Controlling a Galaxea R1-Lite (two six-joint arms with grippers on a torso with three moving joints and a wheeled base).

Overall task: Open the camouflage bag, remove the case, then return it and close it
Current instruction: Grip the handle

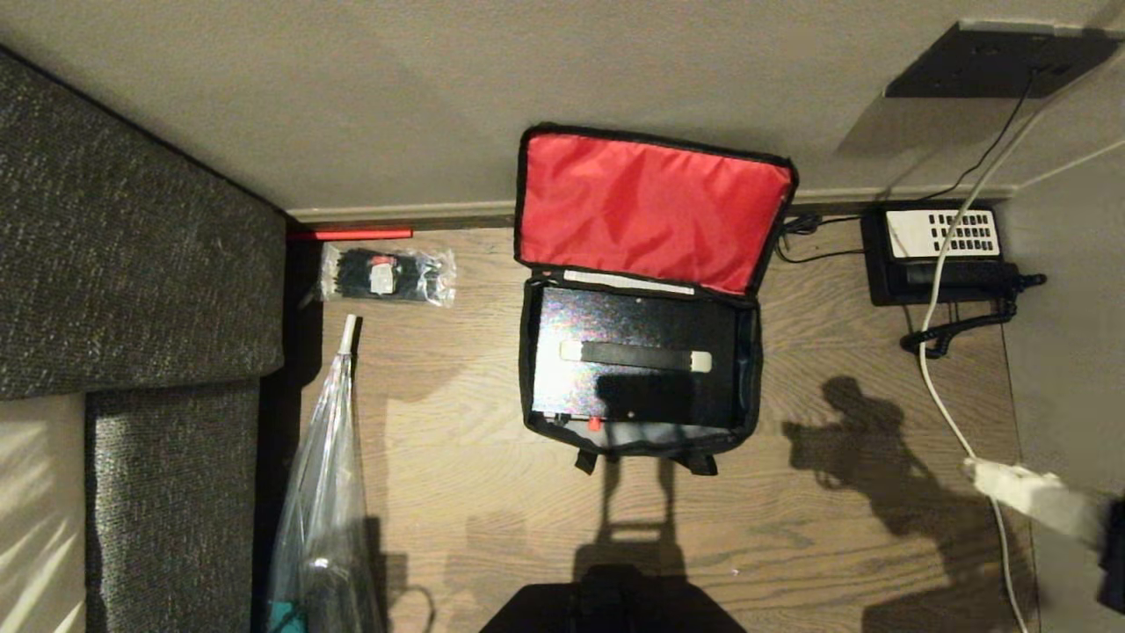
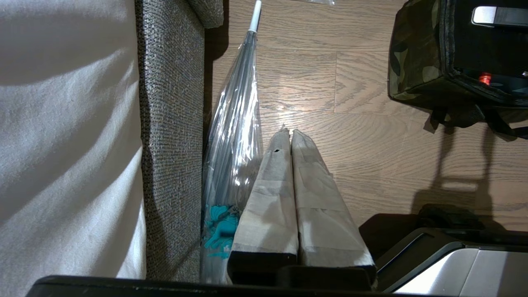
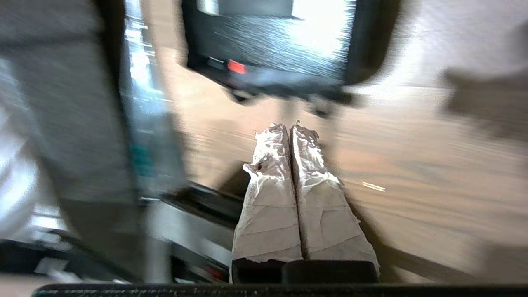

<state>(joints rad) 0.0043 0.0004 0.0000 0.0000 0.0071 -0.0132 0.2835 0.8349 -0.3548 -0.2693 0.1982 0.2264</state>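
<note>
The camouflage bag (image 1: pixel 527 369) stands open on the wood floor against the wall, its red-lined lid (image 1: pixel 650 211) folded back and upright. The black case (image 1: pixel 633 360) lies inside it, white strips on top and a small red spot at its near edge. My right gripper (image 1: pixel 976 472) is at the right edge of the head view, well to the right of the bag, its taped fingers shut on nothing. In the blurred right wrist view that gripper (image 3: pixel 288 126) points toward the bag (image 3: pixel 367 45). My left gripper (image 2: pixel 288 133) hangs shut and empty over the floor, left of the bag (image 2: pixel 412 53).
A grey sofa (image 1: pixel 132 264) fills the left. A folded clear umbrella (image 1: pixel 325 492) lies beside it, with a clear packet of black items (image 1: pixel 387 274) beyond. A black telephone (image 1: pixel 940 255) and a white cable (image 1: pixel 936 387) sit at the right. My base (image 1: pixel 615 607) is at the bottom.
</note>
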